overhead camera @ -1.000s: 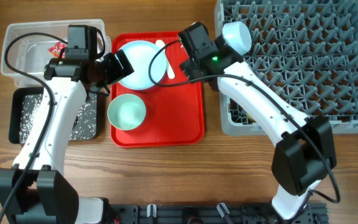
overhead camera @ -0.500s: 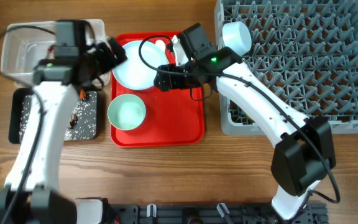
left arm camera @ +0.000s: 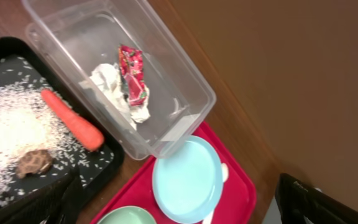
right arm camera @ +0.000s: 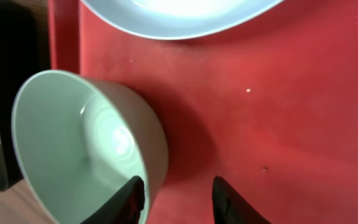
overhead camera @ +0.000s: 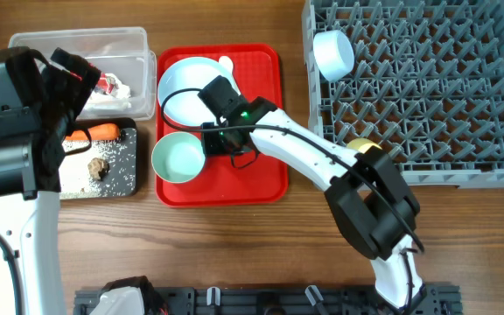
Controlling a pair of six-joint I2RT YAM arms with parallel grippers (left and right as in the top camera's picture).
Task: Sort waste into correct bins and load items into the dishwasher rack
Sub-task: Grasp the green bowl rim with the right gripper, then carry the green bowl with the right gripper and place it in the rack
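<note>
The tub [overhead camera: 24, 44] sits at ten o'clock on the table. The wrapper [left arm camera: 132, 74] lies in it, touching the tissue [left arm camera: 114, 84]. Just below the tub, at nine o'clock, is the black tray [overhead camera: 135, 157]. It holds the carrot [overhead camera: 94, 132], the rice [left arm camera: 11, 130] and the lump [overhead camera: 97, 166], which lies at six o'clock from the carrot.

The left gripper [overhead camera: 63, 96] hangs high above the tub and the black tray. Its fingers are spread wide and hold nothing. All the waste lies well below them.

The red tray [overhead camera: 252, 175] lies at the table's centre. The plate [overhead camera: 182, 83] is at its eleven o'clock, and the spoon [overhead camera: 226, 63] lies against the plate's two o'clock edge. The green bowl [overhead camera: 178, 157] stands upright at the tray's eight o'clock, near the plate.

The right gripper [right arm camera: 179, 199] is down at the bowl's two o'clock side. Its fingers are part-way apart and straddle the wall. In the wrist view one finger [right arm camera: 132, 196] sits over the rim. The other finger is over bare tray outside the bowl, with a strip of red showing between it and the wall. I cannot tell whether either finger touches the bowl.

The rack [overhead camera: 427, 96] fills the table from one to three o'clock. A blue bowl [overhead camera: 332, 52] lies tipped on its side at the rack's ten o'clock. The cup [overhead camera: 363, 144] is at the rack's seven o'clock, half hidden by the right arm.
</note>
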